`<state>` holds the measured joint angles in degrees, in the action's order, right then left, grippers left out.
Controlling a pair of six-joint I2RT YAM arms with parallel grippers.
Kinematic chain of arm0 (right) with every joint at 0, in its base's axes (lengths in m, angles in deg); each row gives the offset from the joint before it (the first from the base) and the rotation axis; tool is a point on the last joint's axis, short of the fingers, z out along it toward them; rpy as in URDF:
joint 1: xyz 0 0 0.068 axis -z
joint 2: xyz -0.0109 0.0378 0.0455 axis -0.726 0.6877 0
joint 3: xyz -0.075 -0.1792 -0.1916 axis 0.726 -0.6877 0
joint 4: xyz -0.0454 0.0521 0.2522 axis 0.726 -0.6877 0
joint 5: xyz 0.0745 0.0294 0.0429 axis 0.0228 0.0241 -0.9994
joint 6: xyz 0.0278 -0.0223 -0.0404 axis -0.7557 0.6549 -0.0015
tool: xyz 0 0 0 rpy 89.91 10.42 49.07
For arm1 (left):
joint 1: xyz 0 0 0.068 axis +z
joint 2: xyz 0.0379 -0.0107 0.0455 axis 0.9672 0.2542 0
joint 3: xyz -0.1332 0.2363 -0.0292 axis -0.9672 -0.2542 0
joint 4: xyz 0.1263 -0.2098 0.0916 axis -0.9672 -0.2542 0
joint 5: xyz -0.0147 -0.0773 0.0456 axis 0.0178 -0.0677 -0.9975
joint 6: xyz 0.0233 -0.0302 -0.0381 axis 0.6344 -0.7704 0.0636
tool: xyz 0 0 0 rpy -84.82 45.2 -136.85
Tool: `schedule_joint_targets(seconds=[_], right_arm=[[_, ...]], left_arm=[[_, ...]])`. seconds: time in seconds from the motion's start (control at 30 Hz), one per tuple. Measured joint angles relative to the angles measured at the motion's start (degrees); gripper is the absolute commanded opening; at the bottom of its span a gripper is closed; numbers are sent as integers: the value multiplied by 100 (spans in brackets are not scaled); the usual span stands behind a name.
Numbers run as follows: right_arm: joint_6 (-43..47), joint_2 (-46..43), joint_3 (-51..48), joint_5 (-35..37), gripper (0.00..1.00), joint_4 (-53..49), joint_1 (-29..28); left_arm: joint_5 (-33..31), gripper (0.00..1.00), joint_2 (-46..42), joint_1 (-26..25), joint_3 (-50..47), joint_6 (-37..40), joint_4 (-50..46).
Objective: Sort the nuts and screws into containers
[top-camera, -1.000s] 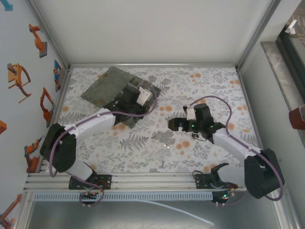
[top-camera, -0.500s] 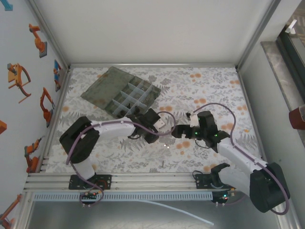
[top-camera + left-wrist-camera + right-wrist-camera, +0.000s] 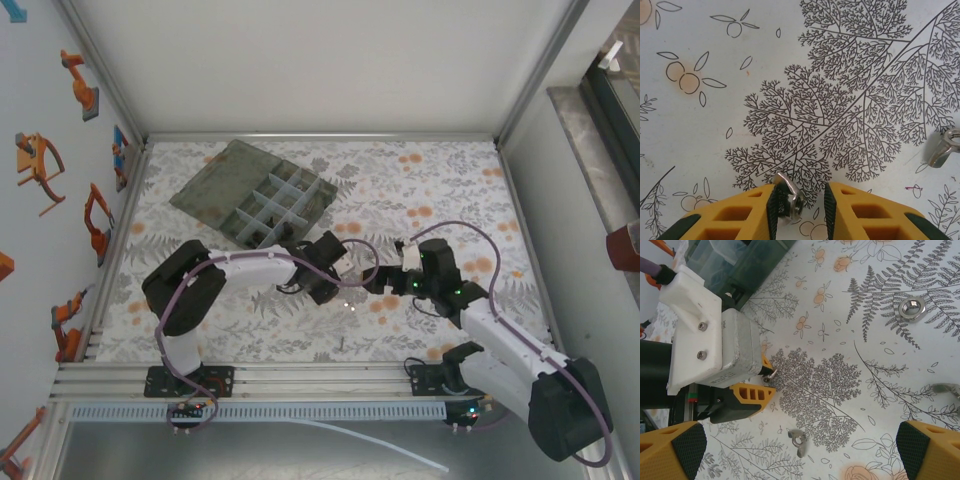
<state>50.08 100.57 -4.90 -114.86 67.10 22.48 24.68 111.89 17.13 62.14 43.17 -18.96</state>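
My left gripper (image 3: 800, 207) is low over the patterned table, jaws a small way apart. Between them is a silver wing nut (image 3: 790, 200) that leans on the left pad, with a gap to the right pad. In the top view this gripper (image 3: 335, 287) is at mid-table, below the containers (image 3: 275, 205), a grey organiser box with its lid (image 3: 220, 178) lying open. My right gripper (image 3: 800, 452) hangs wide open just right of it, empty, above another wing nut (image 3: 798, 438). From there I see the left gripper's yellow finger (image 3: 752, 395). A small dark screw (image 3: 341, 345) lies near the front edge.
A domed nut (image 3: 909, 307) and a further wing nut (image 3: 947, 388) lie to the right on the table. One more wing nut (image 3: 945, 147) sits at the right edge of the left wrist view. The two arms' heads are close together.
The left arm has swung from above the organiser box down and right to mid-table, onto a wing nut. The right gripper has moved slightly towards the front edge, still wide open.
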Motion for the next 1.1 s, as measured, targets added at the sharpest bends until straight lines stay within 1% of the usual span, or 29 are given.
schedule_joint_targets(seconds=[0.13, 0.2, 0.33, 0.43, 0.53, 0.6, 0.73, 0.8, 0.9, 1.0, 1.1], right_arm=[[-2, 33, 0, 0, 99, 0, 0], [-2, 46, 0, 2, 99, 2, 0], [-2, 251, 46, 7, 99, -7, 0], [0, 619, 275, 20, 99, 4, 0], [0, 1137, 695, -2, 99, 87, 0], [-4, 1497, 999, -22, 99, 243, 0], [-46, 2116, 1547, -85, 99, 566, 7], [-66, 2450, 1856, -157, 99, 730, 13], [-68, 2892, 2269, -247, 99, 946, 28], [-66, 3230, 2573, -339, 99, 1134, 33], [-63, 3480, 2774, -407, 99, 1294, 33]], left_arm=[[-72, 13, 11, 11, 11, -13, -4], [-83, 10, 11, 9, 24, -13, -2], [-63, 7, -63, 20, 35, 20, 61], [50, 7, -308, 138, 24, 66, 118], [319, 7, -802, 527, 26, 76, 293], [516, 7, -1121, 938, 98, 85, 424], [754, 7, -1248, 1744, 498, 83, 621], [855, 6, -1062, 2140, 872, 83, 638], [931, 6, -603, 2573, 1414, 70, 702], [975, 6, -125, 2889, 1779, 11, 728], [944, 6, 334, 3093, 2072, -81, 680]])
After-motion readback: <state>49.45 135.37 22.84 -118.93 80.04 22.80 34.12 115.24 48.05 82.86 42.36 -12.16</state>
